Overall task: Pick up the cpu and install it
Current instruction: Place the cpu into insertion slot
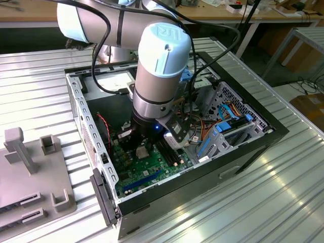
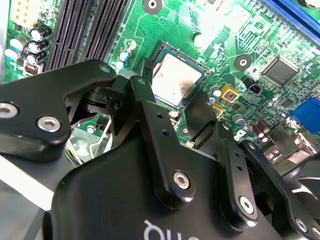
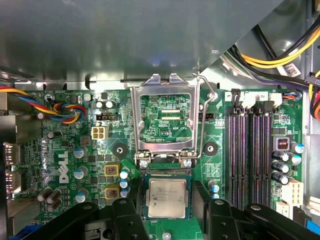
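The cpu, a small square chip with a dull silver top, lies flat in its black socket on the green motherboard. It also shows in the second wrist view as the cpu. My gripper hangs low over it, open, with one black finger on each side of the chip and a narrow gap at each edge. In the exterior view the gripper reaches down into the open computer case over the board.
The hollow metal socket frame stands flipped up beside the socket, its wire lever raised. Long black memory slots run alongside. Coloured cables and case walls crowd the board. A grey fixture sits at the exterior view's left.
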Motion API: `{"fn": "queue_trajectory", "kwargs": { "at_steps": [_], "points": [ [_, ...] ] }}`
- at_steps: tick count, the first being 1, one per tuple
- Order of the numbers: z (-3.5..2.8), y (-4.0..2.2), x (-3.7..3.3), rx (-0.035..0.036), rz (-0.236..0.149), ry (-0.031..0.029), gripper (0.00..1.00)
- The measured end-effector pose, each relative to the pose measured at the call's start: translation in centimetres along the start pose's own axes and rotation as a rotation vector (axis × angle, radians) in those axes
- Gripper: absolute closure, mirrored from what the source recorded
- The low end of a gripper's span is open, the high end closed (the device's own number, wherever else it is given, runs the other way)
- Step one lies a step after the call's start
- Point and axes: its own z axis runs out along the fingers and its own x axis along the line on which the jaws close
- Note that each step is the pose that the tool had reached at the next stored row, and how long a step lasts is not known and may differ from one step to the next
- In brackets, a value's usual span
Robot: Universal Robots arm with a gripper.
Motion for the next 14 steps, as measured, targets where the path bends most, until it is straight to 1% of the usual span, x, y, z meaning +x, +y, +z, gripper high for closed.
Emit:
{"fn": "queue_trajectory", "kwargs": {
  "at_steps": [14],
  "points": [
    [0.02,0.00,0.52,-0.0002,-0.009,0.0001,0.47]
  ]
}}
